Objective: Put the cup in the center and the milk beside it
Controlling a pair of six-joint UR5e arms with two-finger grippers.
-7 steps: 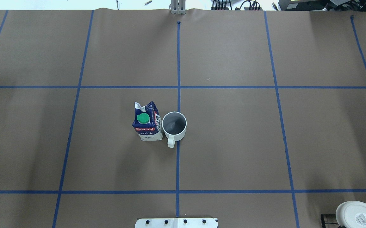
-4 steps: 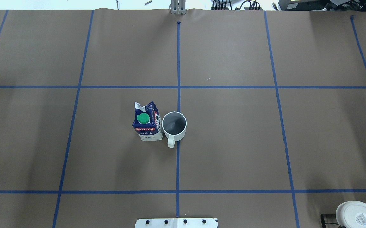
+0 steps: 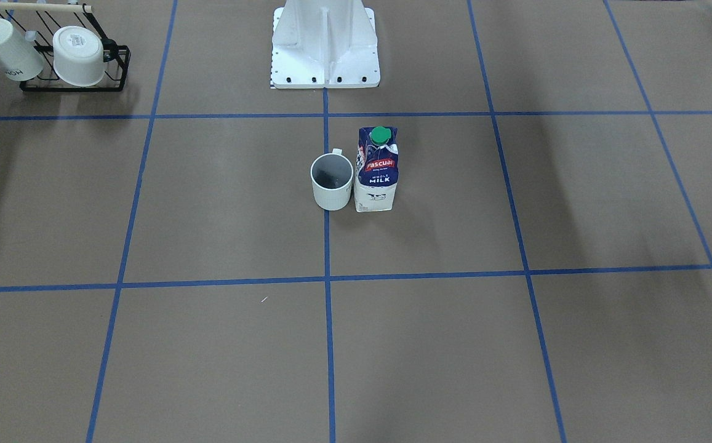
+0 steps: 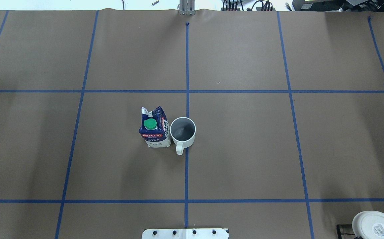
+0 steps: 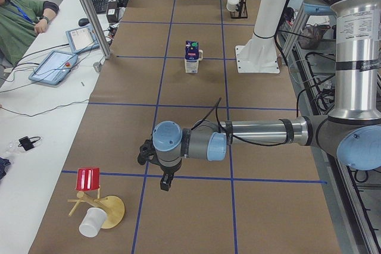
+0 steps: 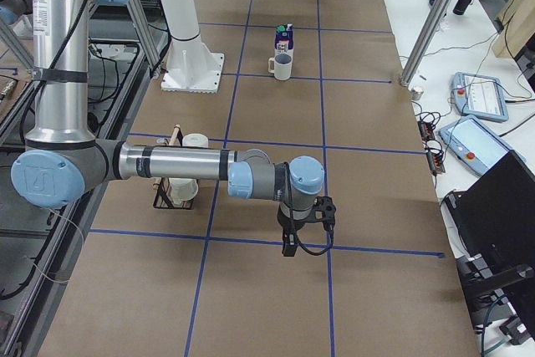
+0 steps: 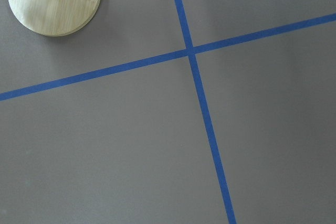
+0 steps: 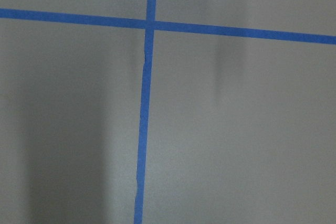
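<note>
While the two arms are stretching low over opposite ends of the table (image 4: 245,149), one cup (image 4: 182,132) is standing upright at the center (image 4: 211,146) of the overhead frame. It is sitting on the middle tape line, its handle pointing toward the bottom edge. One milk (image 4: 154,127) is standing upright just left of it in that frame, green cap up; whether the two are touching is not showing.

One left claw (image 5: 165,181) is pointing down over a tape crossing, low in the left side view, well apart from both things. One right claw (image 6: 288,244) is doing likewise in the right side view. Neither view is showing whether their fingers are spread or closed, so I cannot tell.

One black rack (image 3: 72,86), upper left of the front frame, is holding two white cups. One wooden stand (image 5: 110,211), lower left, is carrying one red cup (image 5: 89,178) and one white.
</note>
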